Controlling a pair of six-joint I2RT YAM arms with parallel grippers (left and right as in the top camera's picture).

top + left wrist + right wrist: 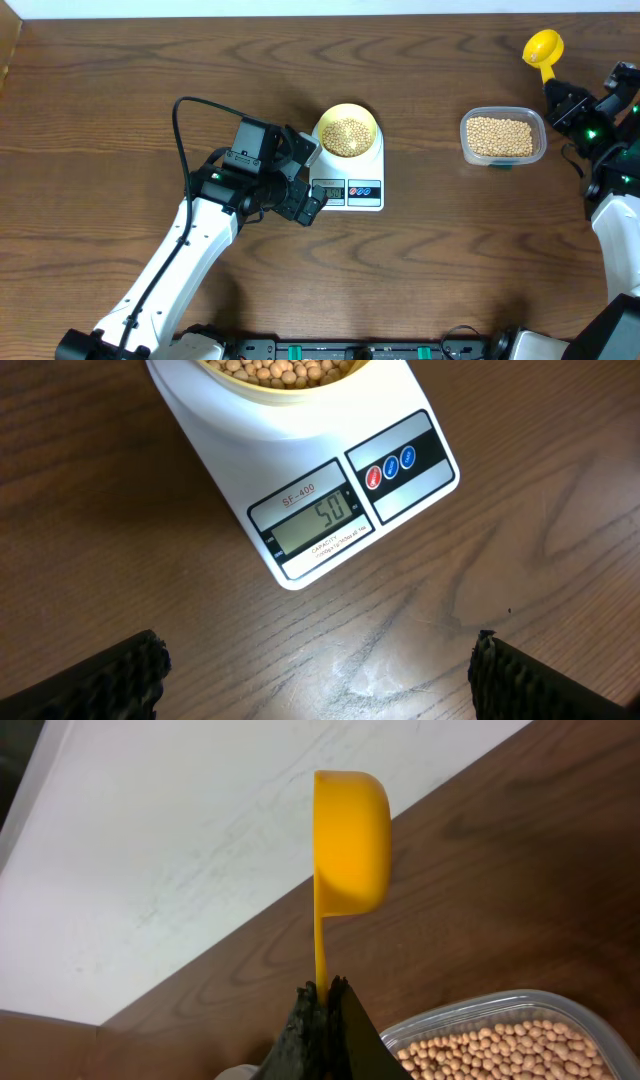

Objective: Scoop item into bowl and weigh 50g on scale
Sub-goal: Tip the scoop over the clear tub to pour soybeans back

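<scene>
At the centre of the overhead frame, you have the scale (348, 180) with the bowl (322, 128) sitting on its platform, its rim reaching the platform's back edge. The bowl holds a mound of beans (347, 137). In the left wrist view the display (320, 520) reads 50, and the red and blue buttons (390, 468) sit to its right along the front edge.

Your left gripper (318, 660) is released. Its two fingers (130, 670) are spread wide at the lower corners of the wrist frame, above bare bench (120, 90), just short of the scale's front corner and touching nothing. In the overhead view, that arm comes in from the lower left and stops beside the scale's left edge.

Toward the upper right of the overhead frame, the clear tub (465, 135) of beans stands well apart from the scale, with a stretch of bare wood between them. Your right gripper (325, 995) is clenched on the thin handle of the yellow scoop (350, 840). It holds the scoop on its side, above and to the right of the tub. In the right wrist view the cup of the scoop shows against the bench's far edge, where the wood gives way to a white surface (180, 850). The tub's rim is at the lower right of that frame.

Broad open wood lies across the left and the lower middle of the overhead frame.
</scene>
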